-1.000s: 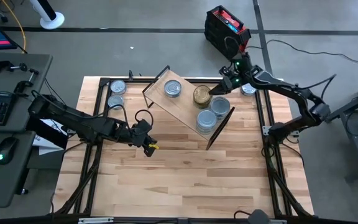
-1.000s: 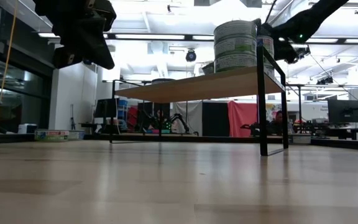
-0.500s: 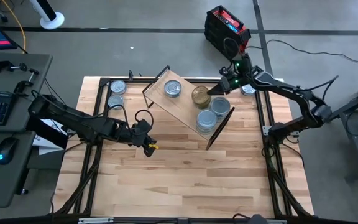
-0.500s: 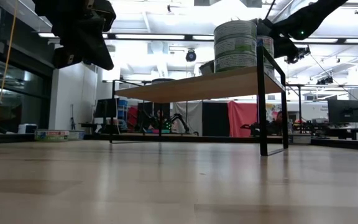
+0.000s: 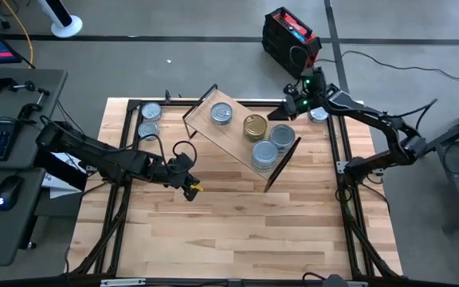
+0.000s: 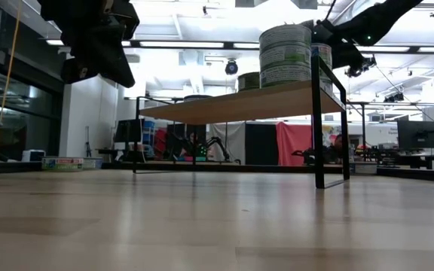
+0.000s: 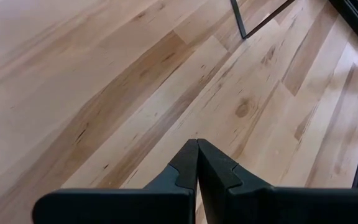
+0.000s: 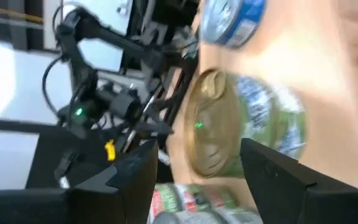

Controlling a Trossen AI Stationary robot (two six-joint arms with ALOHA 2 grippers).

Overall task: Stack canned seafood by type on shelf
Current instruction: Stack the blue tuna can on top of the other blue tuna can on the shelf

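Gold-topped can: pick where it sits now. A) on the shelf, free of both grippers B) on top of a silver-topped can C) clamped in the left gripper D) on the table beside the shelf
A: the gold-topped can rests on the shelf, with the open right gripper just clear of it.

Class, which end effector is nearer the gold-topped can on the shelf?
Right. The right end effector, open, sits just beside the gold-topped can; the left end effector hovers off the shelf.

More than four cans on shelf (image 5: 231, 137); three cans on table (image 5: 237, 223) beside it.
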